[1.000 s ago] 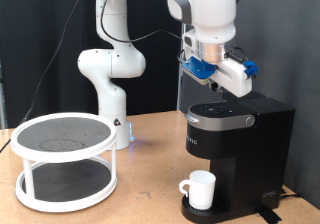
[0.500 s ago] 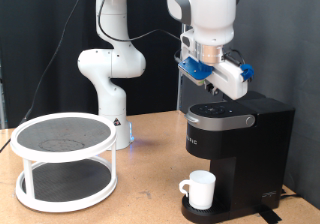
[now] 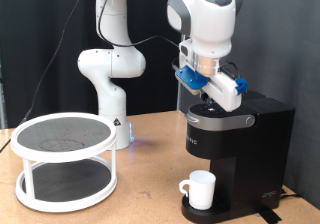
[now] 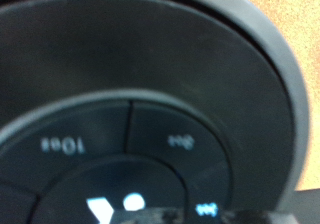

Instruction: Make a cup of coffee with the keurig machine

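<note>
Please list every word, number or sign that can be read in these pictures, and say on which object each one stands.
"10oz": on the button ring on top of the keurig machine, wrist view.
A second size label on the neighbouring segment: too blurred to read.
Small lit white signs near the ring's centre: shapes only, not readable.
Pale marking on the machine's front, exterior view: too small to read.
The cup: no text.

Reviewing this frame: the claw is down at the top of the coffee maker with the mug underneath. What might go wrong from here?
1. The claw sits right over the keurig machine's top buttons; the wrist view shows several size segments close together, so a slightly off press might pick the wrong size.
2. A hard or off-centre push might shift the machine, leaving the cup on the drip base misaligned under the outlet.
3. The wrist view is blurred, so judging contact from it seems unreliable.
</note>
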### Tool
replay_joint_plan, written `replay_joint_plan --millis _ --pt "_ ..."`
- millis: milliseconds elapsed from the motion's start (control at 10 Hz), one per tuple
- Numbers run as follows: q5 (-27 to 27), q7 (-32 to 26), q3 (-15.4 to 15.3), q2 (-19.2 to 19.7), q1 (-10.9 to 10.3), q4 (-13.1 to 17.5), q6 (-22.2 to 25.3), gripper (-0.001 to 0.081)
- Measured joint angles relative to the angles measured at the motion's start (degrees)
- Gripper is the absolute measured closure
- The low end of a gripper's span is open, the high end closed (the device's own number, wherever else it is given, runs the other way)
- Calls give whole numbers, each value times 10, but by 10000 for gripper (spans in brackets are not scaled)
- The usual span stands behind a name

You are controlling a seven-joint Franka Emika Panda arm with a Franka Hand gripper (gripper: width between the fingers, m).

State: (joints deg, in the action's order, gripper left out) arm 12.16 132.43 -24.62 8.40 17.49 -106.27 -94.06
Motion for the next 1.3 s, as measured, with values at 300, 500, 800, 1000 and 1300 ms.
replay_joint_plan --millis 300,500,800,1000,1300 --pt "-9 10 -1 8 -3 -1 -11 806" --pt "-14 18 -1 8 -5 0 -10 806" --pt "-4 7 -2 8 -5 1 -12 806" --pt "29 -29 -2 2 -3 0 -18 806" --pt "64 -54 0 -27 3 0 -7 806"
